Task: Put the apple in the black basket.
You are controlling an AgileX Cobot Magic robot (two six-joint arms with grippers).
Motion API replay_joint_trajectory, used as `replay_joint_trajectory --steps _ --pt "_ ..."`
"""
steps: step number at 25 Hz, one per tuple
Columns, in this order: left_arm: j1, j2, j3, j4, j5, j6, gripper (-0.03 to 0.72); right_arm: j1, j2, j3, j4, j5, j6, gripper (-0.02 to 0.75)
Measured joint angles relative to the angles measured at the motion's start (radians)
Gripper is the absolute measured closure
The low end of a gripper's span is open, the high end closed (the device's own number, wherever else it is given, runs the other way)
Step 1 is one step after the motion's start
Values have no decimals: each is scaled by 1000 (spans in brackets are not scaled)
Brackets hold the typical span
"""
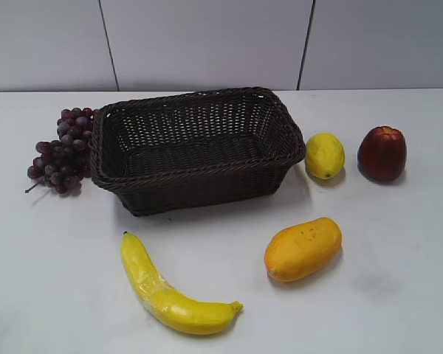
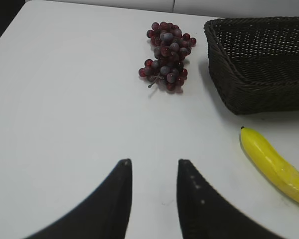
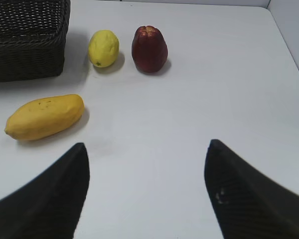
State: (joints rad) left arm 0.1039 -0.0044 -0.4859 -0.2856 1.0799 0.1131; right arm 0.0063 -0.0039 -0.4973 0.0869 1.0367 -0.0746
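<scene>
We see the apple (image 1: 382, 153) standing on the table at far right, just right of the lemon (image 1: 325, 155) and well apart from the empty basket (image 1: 196, 174). Our right gripper (image 3: 147, 194) hangs wide open, the left gripper (image 2: 154, 199) narrowly parted; both hold nothing. We judge the reach not yet begun: next, the right gripper must straddle the apple, clear of the lemon.

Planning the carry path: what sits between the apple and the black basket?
The lemon lies between the apple and the black basket, close to the basket's right end. The exterior and right wrist views both show this.
</scene>
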Motion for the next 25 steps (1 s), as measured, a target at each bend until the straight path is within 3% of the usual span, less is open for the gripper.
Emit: replay_joint_trajectory --steps 25 --pt "0 0 0 0 0 0 452 0 0 -1 7 -1 5 188"
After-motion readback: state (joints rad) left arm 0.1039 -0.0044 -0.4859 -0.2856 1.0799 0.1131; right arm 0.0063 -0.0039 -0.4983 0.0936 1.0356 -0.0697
